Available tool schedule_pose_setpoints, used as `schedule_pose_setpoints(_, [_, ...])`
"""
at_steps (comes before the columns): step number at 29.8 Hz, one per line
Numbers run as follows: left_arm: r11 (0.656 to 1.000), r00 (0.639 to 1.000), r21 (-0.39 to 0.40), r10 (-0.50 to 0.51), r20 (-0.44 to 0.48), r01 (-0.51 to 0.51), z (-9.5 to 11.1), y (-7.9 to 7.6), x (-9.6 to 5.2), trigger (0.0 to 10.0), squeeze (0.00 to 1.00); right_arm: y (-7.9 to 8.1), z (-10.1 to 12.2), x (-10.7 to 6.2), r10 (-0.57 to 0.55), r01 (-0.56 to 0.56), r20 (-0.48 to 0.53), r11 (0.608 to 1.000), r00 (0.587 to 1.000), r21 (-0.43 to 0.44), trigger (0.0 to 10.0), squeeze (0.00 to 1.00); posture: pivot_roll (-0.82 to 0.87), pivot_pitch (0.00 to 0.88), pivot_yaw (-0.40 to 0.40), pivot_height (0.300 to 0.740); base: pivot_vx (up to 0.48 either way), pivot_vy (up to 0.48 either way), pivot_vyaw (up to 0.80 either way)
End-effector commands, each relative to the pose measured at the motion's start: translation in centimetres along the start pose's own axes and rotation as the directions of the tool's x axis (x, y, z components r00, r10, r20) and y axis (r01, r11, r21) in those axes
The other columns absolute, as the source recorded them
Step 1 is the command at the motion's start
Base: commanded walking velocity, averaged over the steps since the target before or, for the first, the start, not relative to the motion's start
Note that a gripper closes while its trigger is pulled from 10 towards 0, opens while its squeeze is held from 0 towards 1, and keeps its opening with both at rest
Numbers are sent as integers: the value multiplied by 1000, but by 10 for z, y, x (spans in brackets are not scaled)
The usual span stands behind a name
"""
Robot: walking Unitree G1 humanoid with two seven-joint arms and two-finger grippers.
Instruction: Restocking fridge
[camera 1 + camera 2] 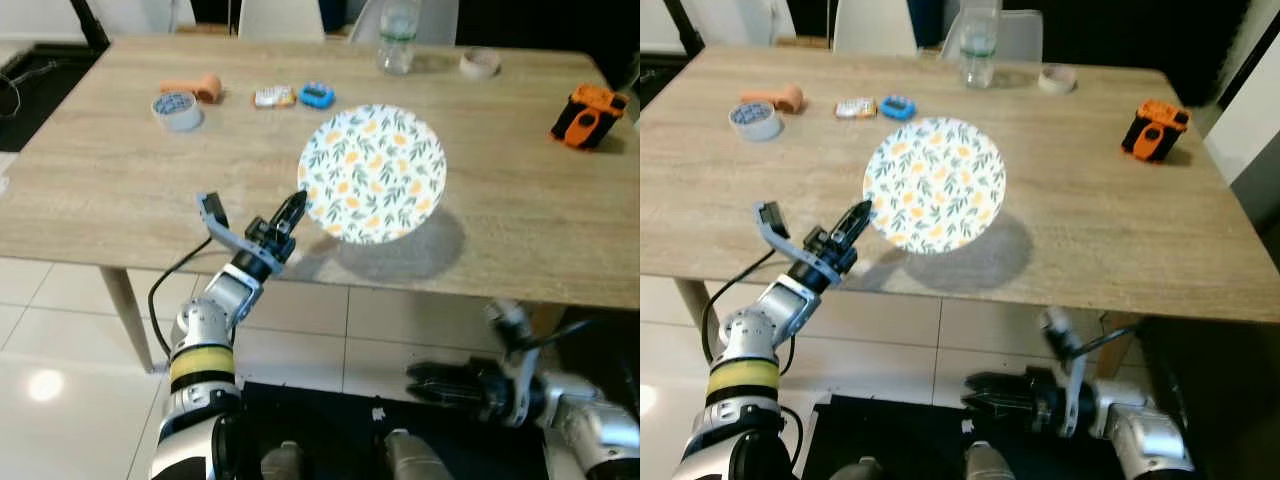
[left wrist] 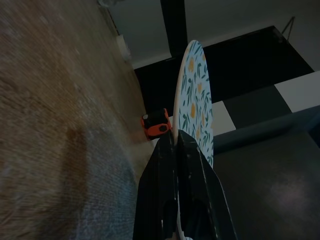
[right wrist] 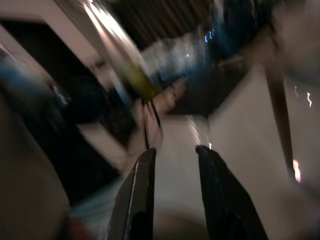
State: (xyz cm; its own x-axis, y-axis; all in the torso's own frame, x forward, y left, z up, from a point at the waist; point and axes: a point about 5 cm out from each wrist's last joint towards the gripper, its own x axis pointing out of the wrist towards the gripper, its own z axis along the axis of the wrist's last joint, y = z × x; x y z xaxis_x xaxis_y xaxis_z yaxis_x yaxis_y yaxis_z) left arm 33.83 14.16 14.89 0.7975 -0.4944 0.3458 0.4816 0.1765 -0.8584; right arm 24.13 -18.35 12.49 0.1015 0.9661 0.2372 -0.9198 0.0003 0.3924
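A round plate point(image 1: 372, 172) with a yellow and green floral print hangs a little above the wooden table point(image 1: 110, 200) and throws a shadow on it. My left gripper point(image 1: 293, 212) is shut on the plate's near left rim. In the left wrist view the plate point(image 2: 195, 100) stands edge-on between the shut fingers point(image 2: 187, 165). My right gripper point(image 1: 425, 382) hangs in front of the table's near edge, a little above the height of the top, and points left. In the blurred right wrist view its fingers point(image 3: 142, 190) stand apart with nothing between them.
On the far half of the table are a water bottle point(image 1: 397, 40), a tape roll point(image 1: 480, 62), an orange and black device point(image 1: 588, 115), a grey round tub point(image 1: 178, 108), an orange object point(image 1: 200, 87), a small packet and a small blue timer. White chairs stand behind; tiled floor lies below.
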Motion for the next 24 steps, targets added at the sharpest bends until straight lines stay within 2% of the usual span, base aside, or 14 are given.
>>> schedule_pose_setpoints(1, [1000, 1000, -11, 3, -1, -4, 0, 0, -4, 10000, 0, 5, 20, 2, 34, -31, 110, 999, 993, -28, 10000, 0, -55, 117, -4, 740, 0, 0, 0])
schedule_pose_setpoints(2, [1000, 1000, -11, 3, -1, -4, 0, 0, -4, 10000, 0, 5, 20, 2, 34, -31, 110, 999, 993, -28, 10000, 0, -55, 117, -4, 740, 0, 0, 0])
schedule_pose_setpoints(6, [1000, 1000, -14, -7, -5, 7, -2, -3, -4, 10000, 0, -2, 53, 5, -23, 62, 284, 990, 958, -128, 10000, 0, -51, 117, -5, 740, 0, 0, 0])
schedule_pose_setpoints(7, [1000, 1000, -17, -17, -6, 17, -4, -4, -3, 10000, 0, -11, 68, 5, -91, 160, 358, 973, 929, -168, 10000, 0, -51, 117, -5, 740, 0, 0, 0])
schedule_pose_setpoints(9, [1000, 1000, -17, -17, -6, 17, -4, -4, -3, 10000, 0, -11, 68, 5, -91, 160, 358, 973, 929, -168, 10000, 0, -51, 117, -5, 740, 0, 0, 0])
schedule_pose_setpoints(10, [999, 999, -20, -33, -13, 32, -7, -6, -2, 10000, 0, -25, 93, 5, -201, 325, 505, 931, 840, -170, 10000, 0, -49, 114, -8, 740, 0, 0, 0])
schedule_pose_setpoints(11, [999, 999, -20, -33, -13, 32, -7, -6, -2, 10000, 0, -25, 93, 5, -201, 325, 505, 931, 840, -170, 10000, 0, -49, 114, -8, 740, 0, 0, 0])
schedule_pose_setpoints(12, [999, 999, -20, -39, -16, 39, -8, -7, -2, 10000, 0, -29, 103, 4, -234, 374, 561, 916, 794, -146, 10000, 0, -49, 114, -8, 740, 0, 0, 0])
schedule_pose_setpoints(13, [999, 999, -20, -42, -17, 42, -9, -8, -2, 10000, 0, -31, 107, 3, -258, 401, 586, 908, 768, -125, 10000, 27, -46, 113, -9, 740, 0, 0, 0])
schedule_pose_setpoints(14, [999, 999, -20, -42, -17, 42, -9, -8, -2, 10000, 0, -31, 107, 3, -258, 401, 586, 908, 768, -125, 10000, 27, -46, 113, -9, 740, 0, 0, 0])
schedule_pose_setpoints(15, [998, 999, -20, -52, -16, 51, -8, -10, -1, 10000, 0, -37, 109, 3, -306, 441, 582, 892, 753, -101, 10000, 878, -44, 113, -8, 740, 0, 0, 0])
schedule_pose_setpoints(16, [998, 998, -20, -60, -16, 60, -8, -11, -1, 10000, 0, -41, 109, 5, -339, 470, 573, 877, 746, -93, 10000, 1000, -44, 113, -8, 740, 0, 0, 0])
schedule_pose_setpoints(24, [994, 994, -16, -107, -29, 106, -9, -20, 2, 10000, 0, -64, 107, 28, -456, 559, 569, 829, 684, -8, 10000, 1000, -45, 111, -9, 740, 0, 0, 0])
